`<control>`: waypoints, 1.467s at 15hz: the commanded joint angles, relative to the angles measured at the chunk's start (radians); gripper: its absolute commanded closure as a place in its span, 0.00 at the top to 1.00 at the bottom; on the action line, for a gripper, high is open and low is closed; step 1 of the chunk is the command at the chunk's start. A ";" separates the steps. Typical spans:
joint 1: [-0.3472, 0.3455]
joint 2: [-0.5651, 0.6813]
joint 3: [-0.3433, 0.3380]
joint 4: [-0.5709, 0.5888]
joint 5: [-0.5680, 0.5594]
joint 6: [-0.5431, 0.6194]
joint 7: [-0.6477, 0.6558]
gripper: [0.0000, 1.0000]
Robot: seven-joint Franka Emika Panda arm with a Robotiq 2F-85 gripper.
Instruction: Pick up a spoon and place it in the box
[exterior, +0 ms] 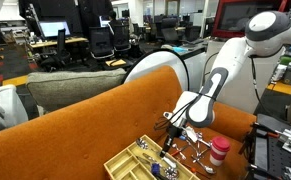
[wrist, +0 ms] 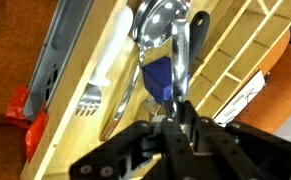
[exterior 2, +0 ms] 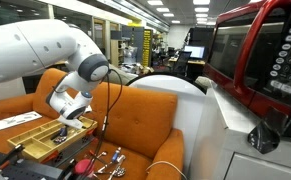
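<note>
In both exterior views the cameras stand well back from the gripper [exterior: 175, 133] and slightly above it. They face it across the orange sofa [exterior: 75, 130] from roughly opposite sides, and both take in the gripper and the box [exterior: 132, 161] just below it. The wrist camera sits right behind the gripper, looking steeply down at very close range onto the spoon [wrist: 170, 40] and the box's compartments beneath.

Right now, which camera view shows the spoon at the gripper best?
The wrist view: the spoon's handle is large and clear, over the box. In both exterior views it is small and hard to make out at the gripper.
</note>
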 commanded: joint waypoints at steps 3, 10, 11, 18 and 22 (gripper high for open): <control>-0.045 0.118 0.024 0.087 0.000 -0.063 -0.023 0.03; -0.029 0.144 0.007 0.131 0.019 -0.096 -0.017 0.59; -0.032 0.143 0.007 0.132 0.018 -0.093 -0.021 0.66; -0.034 0.067 -0.050 0.096 -0.011 0.056 -0.013 1.00; 0.002 0.009 -0.153 0.075 -0.009 0.198 0.045 1.00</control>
